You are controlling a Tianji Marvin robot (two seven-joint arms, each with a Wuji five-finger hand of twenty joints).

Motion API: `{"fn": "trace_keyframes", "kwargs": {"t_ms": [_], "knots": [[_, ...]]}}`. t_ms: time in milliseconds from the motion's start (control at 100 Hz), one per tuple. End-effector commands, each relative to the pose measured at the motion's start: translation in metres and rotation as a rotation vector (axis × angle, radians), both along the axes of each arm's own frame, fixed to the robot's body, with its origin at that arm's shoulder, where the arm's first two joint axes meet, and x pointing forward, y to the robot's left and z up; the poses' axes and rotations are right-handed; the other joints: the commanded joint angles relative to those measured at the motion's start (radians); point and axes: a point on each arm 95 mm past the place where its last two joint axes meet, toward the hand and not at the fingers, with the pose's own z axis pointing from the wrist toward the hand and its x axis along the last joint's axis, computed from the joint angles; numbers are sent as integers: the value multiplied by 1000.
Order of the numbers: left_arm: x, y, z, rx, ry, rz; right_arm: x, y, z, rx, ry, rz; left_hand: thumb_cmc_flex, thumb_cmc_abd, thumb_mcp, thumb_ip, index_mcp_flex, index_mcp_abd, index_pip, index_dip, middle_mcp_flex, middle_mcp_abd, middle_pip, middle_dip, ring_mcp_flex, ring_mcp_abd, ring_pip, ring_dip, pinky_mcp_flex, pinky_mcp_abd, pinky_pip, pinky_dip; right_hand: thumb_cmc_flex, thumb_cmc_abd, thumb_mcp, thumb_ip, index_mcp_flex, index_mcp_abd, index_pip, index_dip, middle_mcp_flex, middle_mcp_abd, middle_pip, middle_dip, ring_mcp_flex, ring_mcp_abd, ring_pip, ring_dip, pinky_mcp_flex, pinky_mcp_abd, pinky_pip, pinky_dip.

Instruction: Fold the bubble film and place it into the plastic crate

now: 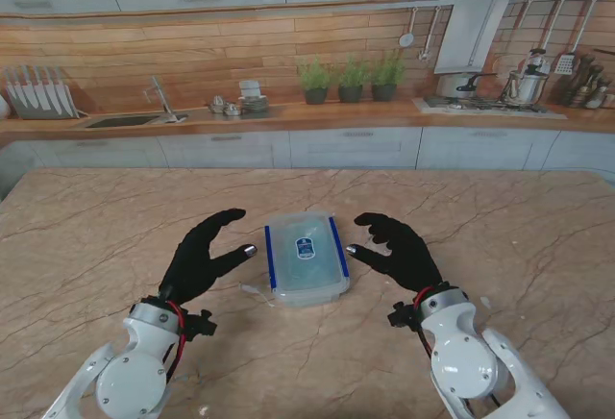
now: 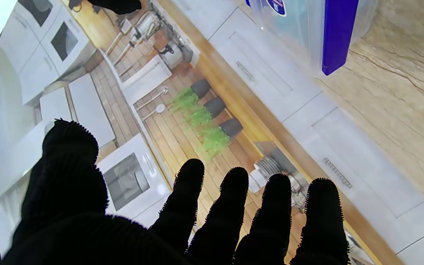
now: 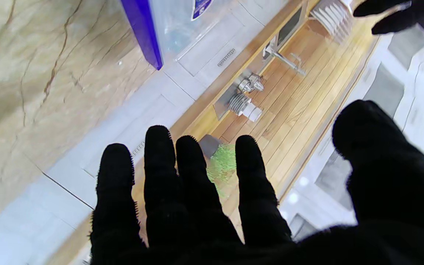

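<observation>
At the centre of the stand view, a lidded plastic crate point(image 1: 306, 258) with blue clips sits on the marble table point(image 1: 500, 236). The left hand point(image 1: 200, 258) and right hand point(image 1: 401, 251) flank it, fingers spread, holding nothing, neither touching it. The bubble film appears faintly inside, though this is uncertain. Judged stage: approaching the crate; next, probably grasping it with both hands.

Spread fingers point(image 2: 230, 206) (black-gloved, holding nothing) near the plastic crate point(image 2: 307, 33).
</observation>
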Motion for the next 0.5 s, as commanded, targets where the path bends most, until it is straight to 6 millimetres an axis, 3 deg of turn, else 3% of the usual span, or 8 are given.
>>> {"fn": "trace_keyframes", "kwargs": {"t_ms": [0, 210, 220, 240, 280, 310, 410, 490], "knots": [[-10, 4, -3, 2, 20, -25, -7, -1, 1, 50, -23, 22, 11, -55, -7, 24, 6, -41, -31, 2, 18, -29, -29, -10, 9, -42, -18, -14, 4, -25, -21, -7, -36, -49, 17, -17, -31, -45, 14, -8, 18, -42, -24, -4, 31, -44, -31, -17, 18, -40, -34, 32], [-26, 13, 7, 40, -56, -132, -21, -7, 9, 95, -120, 164, 17, -121, 24, 25, -14, -71, -52, 8, 24, -50, -63, -11, 31, -58, -62, -30, 46, -21, -121, -5, 13, -126, 71, -8, -95, -100, 18, -25, -3, -103, -115, -15, 38, -96, -153, -57, 47, -72, -185, 25], [-27, 13, 7, 44, -63, -134, -22, -7, 9, 93, -123, 172, -20, -144, 106, 15, -11, -71, -53, 11, 29, -50, -69, -12, 35, -56, -67, -30, 55, -19, -150, 32, 13, -127, 72, -7, -99, -103, 18, -25, -4, -108, -121, -15, 39, -100, -159, -59, 49, -74, -192, 24], [-28, 14, 8, 50, -73, -138, -23, -8, 10, 87, -130, 188, -46, -163, 169, 8, -12, -72, -55, 12, 32, -49, -73, -12, 38, -56, -71, -30, 62, -16, -173, 58, 14, -131, 74, -6, -105, -109, 18, -26, -6, -114, -126, -16, 39, -106, -166, -62, 50, -76, -199, 23], [-30, 14, 8, 56, -79, -142, -25, -9, 10, 75, -143, 215, -55, -186, 217, 5, -18, -77, -58, 10, 30, -50, -78, -16, 37, -57, -81, -37, 66, -22, -195, 47, 11, -140, 83, -4, -121, -118, 15, -29, -6, -123, -142, -16, 48, -112, -187, -69, 58, -79, -220, 18], [-32, 14, 9, 57, -78, -143, -27, -9, 11, 71, -149, 234, -96, -221, 320, -8, -22, -80, -60, 6, 30, -52, -80, -16, 35, -59, -83, -41, 64, -27, -207, 37, 5, -147, 89, -5, -128, -125, 13, -32, -5, -128, -155, -18, 47, -116, -202, -74, 59, -80, -234, 15], [-33, 16, 9, 74, -95, -161, -31, -9, 13, 101, -161, 290, -126, -260, 412, -17, -59, -88, -67, 0, 17, -59, -90, -17, 30, -62, -98, -46, 77, -41, -260, 30, -31, -157, 81, -16, -152, -135, 5, -37, -14, -134, -178, -20, 38, -122, -225, -80, 46, -85, -256, 12], [-32, 16, 7, 96, -111, -155, -34, -7, 15, 137, -182, 312, -130, -266, 430, -20, -61, -92, -63, 0, 17, -61, -91, -16, 32, -66, -99, -46, 76, -41, -274, 32, -50, -152, 69, -28, -154, -140, 5, -39, -11, -134, -187, -19, 39, -122, -236, -81, 43, -85, -265, 13]]}}
